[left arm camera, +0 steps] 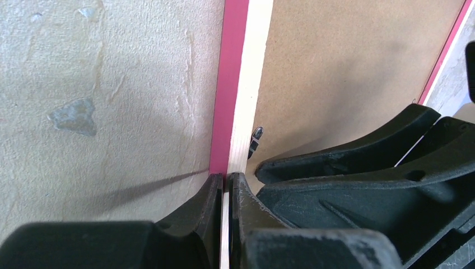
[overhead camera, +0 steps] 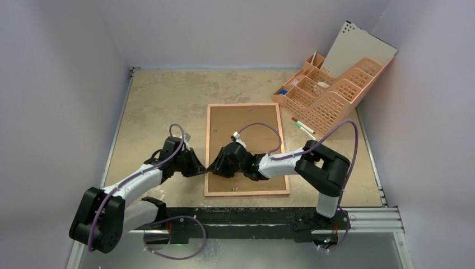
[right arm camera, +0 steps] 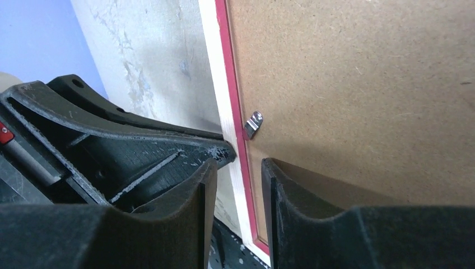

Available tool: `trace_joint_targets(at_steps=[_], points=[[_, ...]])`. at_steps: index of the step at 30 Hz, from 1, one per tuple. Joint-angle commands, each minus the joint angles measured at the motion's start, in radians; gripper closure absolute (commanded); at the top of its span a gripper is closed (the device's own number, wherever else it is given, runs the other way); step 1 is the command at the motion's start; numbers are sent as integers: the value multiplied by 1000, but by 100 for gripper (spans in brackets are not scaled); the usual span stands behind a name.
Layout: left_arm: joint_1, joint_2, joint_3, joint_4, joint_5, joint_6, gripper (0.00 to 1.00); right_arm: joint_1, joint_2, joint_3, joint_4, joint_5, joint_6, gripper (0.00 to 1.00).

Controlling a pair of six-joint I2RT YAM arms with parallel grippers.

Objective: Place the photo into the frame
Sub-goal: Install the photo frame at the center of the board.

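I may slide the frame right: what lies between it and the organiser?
Two pens lie between the frame and the organiser; the top view shows them.

Take the frame as your landmark: its near rail runs from top to bottom through the middle, a pink strip outside and a pale wood strip inside. Your left tool is over that rail at the bottom, one of its fingers on the pink side and the other on the wood side. Left of the rail you see the mottled beige surface. Right of it lies the brown backing board, with a small metal tab just beside the rail. The right tool reaches in over the board, its tip just beside the rail and below the tab.
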Motion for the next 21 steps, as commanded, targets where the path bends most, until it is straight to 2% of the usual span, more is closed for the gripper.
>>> trace_joint_targets(at_steps=[1, 11, 21], points=[[-11, 35, -7, -33, -19, 3, 99, -1, 49, 31, -26, 16, 33, 62], [-13, 35, -9, -41, -21, -1, 100, -3, 92, 74, -1, 53, 34, 63], [-13, 20, -9, -46, -20, -8, 100, -23, 88, 29, 172, 60, 23, 61]])
